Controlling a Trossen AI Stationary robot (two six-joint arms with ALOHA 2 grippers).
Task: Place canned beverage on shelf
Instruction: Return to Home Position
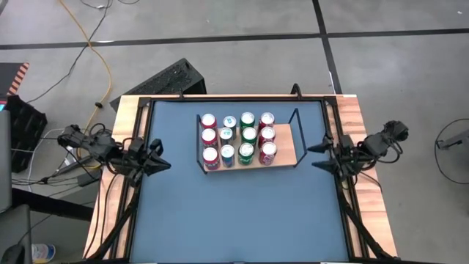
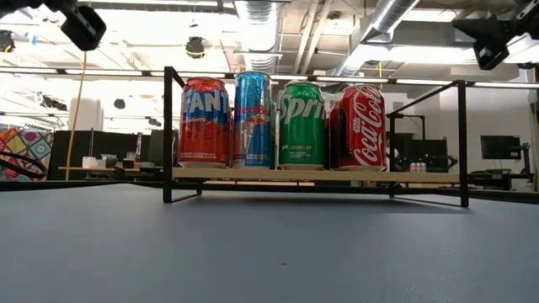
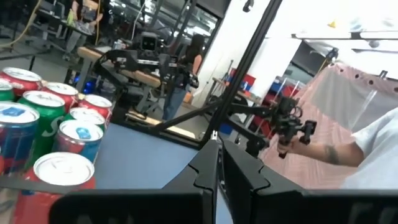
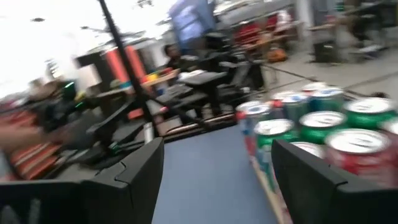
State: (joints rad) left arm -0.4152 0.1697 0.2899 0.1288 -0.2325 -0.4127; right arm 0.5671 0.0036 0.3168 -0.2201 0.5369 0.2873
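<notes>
**Operator:** Dark-blue worktop [image 1: 234,220] with the shelf [image 1: 287,147] on it. Am I done?

**Spotter:** As good as, I'd say. Your shelf sits mid-worktop toward the far side, loaded with twelve cans [image 1: 238,139] in four files of three. The row facing the low camera reads Fanta can [image 2: 205,122], Red Bull can [image 2: 253,119], Sprite can [image 2: 301,124], Coca-Cola can [image 2: 360,126]. No loose can shows, so only parking the arms seems left.

**Operator:** And the grippers?

**Spotter:** Your left gripper [image 3: 218,149] is at the worktop's left edge, fingers pressed together on nothing. Your right gripper [image 4: 217,143] is at the right edge, near the shelf's wire end frame [image 1: 297,136], fingers spread wide and empty. Nothing stands in either one's way. Beyond the worktop a person's arm [image 3: 339,152] shows, and cables [image 1: 88,44] trail over the floor.
</notes>
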